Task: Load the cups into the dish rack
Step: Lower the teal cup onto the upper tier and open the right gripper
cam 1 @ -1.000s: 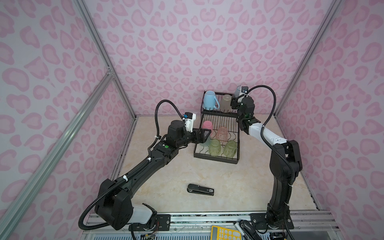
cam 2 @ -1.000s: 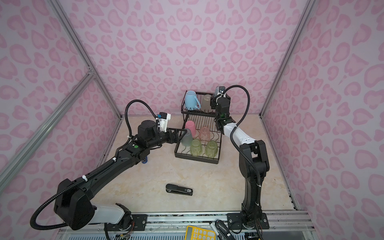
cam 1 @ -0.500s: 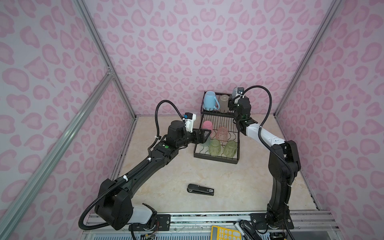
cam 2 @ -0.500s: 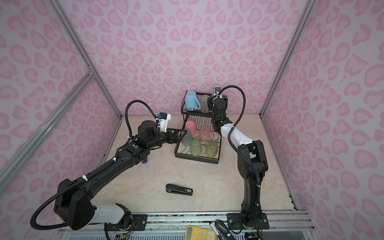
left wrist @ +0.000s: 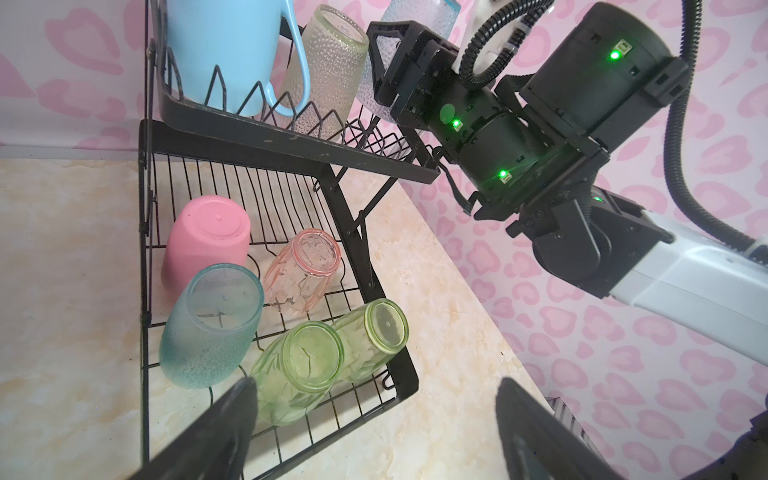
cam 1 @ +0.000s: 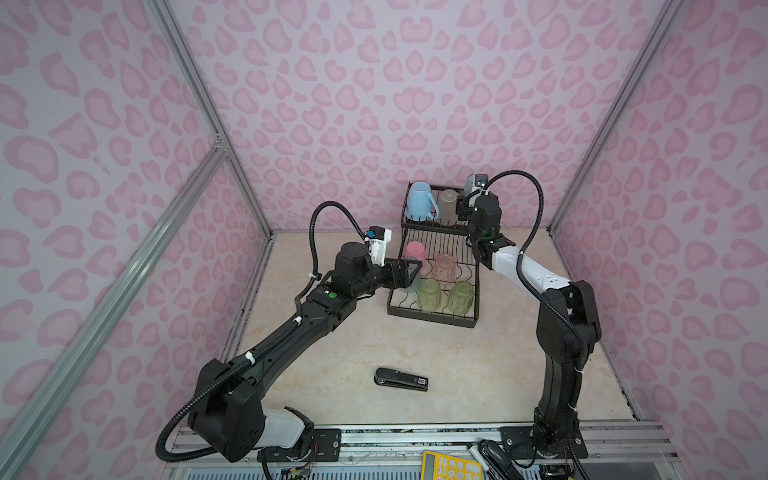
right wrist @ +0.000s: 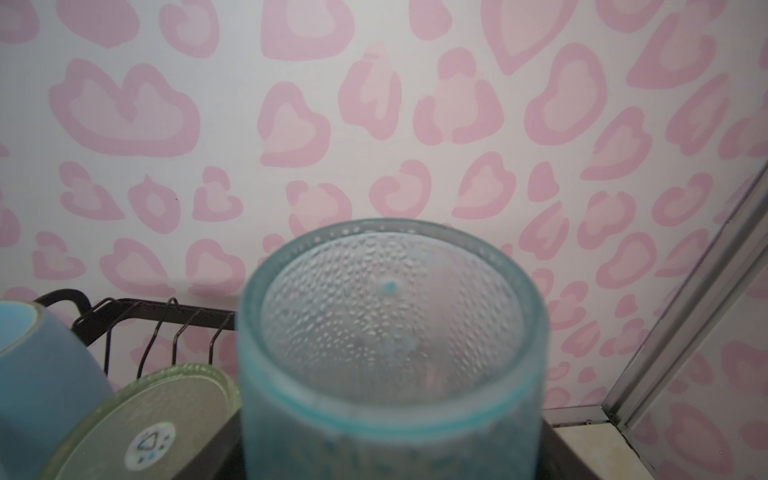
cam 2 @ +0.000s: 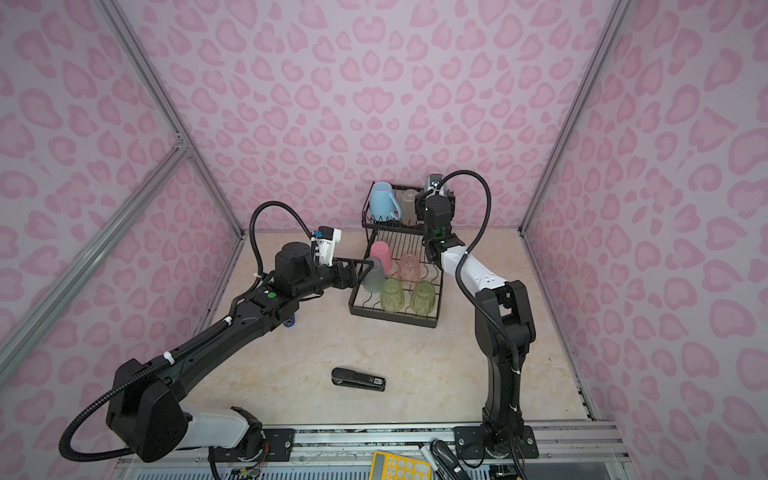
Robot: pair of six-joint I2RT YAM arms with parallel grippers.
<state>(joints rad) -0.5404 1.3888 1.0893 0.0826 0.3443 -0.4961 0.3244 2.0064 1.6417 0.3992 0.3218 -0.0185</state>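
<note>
A dimpled blue-rimmed cup (right wrist: pixel 390 332) sat gripped by its sides in the jaws of the right claw (cam 1: pixel 464 204), at the raised shelf of the dish rack (cam 1: pixel 432 319). Whether the cup rested on the wire could not be told. Just beside that claw on the same shelf stood a pale green tumbler (left wrist: pixel 328 70), base up, and beyond it a light-blue mug (left wrist: pixel 224 50).

Below that claw, five cups stood upside down in the lower tray. A frosted blue-grey cup (left wrist: pixel 212 328) was just ahead of the fingertips of the left claw (left wrist: pixel 375 386). A pink cup (left wrist: pixel 208 241) stood farther on, with a pinkish ribbed cup (left wrist: pixel 303 270) and two clear green cups (left wrist: pixel 299 374) alongside. The left claw hung wide open and empty at the tray's near corner. Much nearer the robot's base, a black stapler (cam 1: pixel 401 379) lay on the table (cam 1: pixel 353 353).
</note>
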